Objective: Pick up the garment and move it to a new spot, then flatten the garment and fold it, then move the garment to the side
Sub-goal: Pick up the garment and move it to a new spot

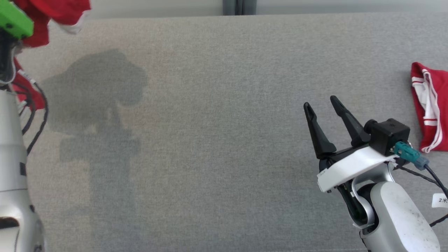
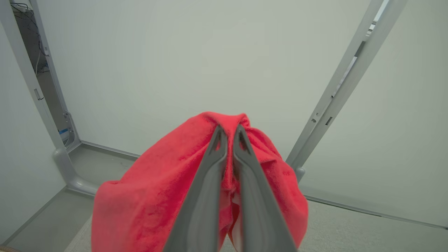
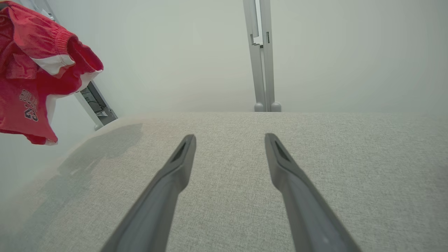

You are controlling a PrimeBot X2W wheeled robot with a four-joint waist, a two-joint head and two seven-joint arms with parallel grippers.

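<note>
Left hand (image 2: pixel 229 130) clamps the red garment (image 2: pixel 150 196); right hand (image 1: pixel 320 101) wide, empty. Right wrist view reveals print (image 3: pixel 28 106), perhaps "23".

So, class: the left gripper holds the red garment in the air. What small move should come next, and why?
Probably carry the garment inward and lower it onto the grey table. The left gripper is shut on it, holding it bunched in the air at the table's far left; the right gripper hangs open, free to help flatten it.
</note>
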